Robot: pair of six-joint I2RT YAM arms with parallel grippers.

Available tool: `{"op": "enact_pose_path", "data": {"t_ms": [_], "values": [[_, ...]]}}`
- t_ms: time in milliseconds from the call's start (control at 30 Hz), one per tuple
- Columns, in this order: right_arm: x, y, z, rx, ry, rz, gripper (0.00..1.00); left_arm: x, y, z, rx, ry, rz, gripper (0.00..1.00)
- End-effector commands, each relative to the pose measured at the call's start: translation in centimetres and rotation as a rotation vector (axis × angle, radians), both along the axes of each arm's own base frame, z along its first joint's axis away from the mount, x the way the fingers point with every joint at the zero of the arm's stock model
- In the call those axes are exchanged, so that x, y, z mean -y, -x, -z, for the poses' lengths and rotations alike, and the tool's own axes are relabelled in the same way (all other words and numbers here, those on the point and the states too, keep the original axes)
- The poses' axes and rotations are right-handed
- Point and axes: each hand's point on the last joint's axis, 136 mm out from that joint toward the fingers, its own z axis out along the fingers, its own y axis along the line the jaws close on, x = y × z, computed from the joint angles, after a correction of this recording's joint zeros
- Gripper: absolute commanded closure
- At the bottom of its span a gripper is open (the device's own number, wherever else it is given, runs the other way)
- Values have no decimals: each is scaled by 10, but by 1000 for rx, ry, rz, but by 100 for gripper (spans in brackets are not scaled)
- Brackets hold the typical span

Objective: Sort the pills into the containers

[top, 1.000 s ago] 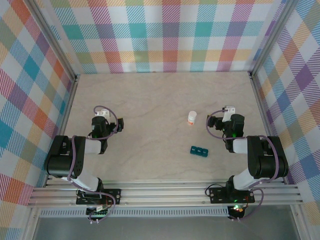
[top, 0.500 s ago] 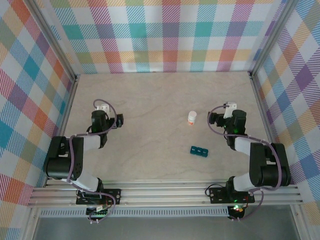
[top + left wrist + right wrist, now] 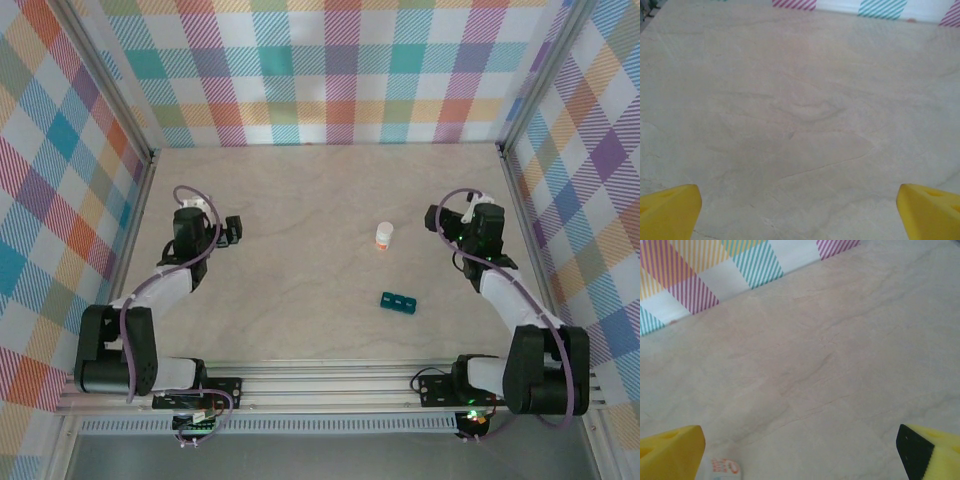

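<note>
No legible text is found.

- Small white bottle [image 3: 384,237], just beyond the teal pill box [image 3: 399,301]: an orange-printed label is carried, but its print is too small to be read in the top view.
- Right wrist view: a corner of that label [image 3: 722,468] is caught at the bottom edge. Orange marks on white are seen, blurred, and no letter is made out.
- Pill box lids: any marking is too small to tell.

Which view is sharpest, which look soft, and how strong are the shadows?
Top external: sharp, evenly lit; pill box and white bottle cast only faint shadows. Left wrist: soft focus, yellow fingertips blurred at the bottom corners. Right wrist: similarly soft, bottle label smeared at the bottom edge.
</note>
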Motion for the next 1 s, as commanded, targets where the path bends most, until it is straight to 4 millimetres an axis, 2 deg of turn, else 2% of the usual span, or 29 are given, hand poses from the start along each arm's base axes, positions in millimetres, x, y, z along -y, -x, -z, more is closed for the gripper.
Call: {"op": "enact_pose_path", "data": {"t_ms": [0, 233, 433, 567, 767, 967], "values": [[-5, 9, -12, -60, -154, 41, 1, 11, 1, -32, 24, 62, 4, 0], [-43, 23, -18, -126, -291, -132, 1, 35, 11, -80, 50, 221, 1, 0], [-63, 49, -7, -216, -360, -201, 1, 68, 31, -91, -8, 352, 65, 0], [-72, 66, -3, -263, -367, -233, 2, 89, 43, -84, -42, 395, 106, 0], [-87, 89, 11, -361, -348, -244, 7, 117, 49, -66, -79, 405, 155, 0], [-96, 98, 33, -437, -289, -212, 7, 125, 44, -43, -138, 402, 134, 0]]}}
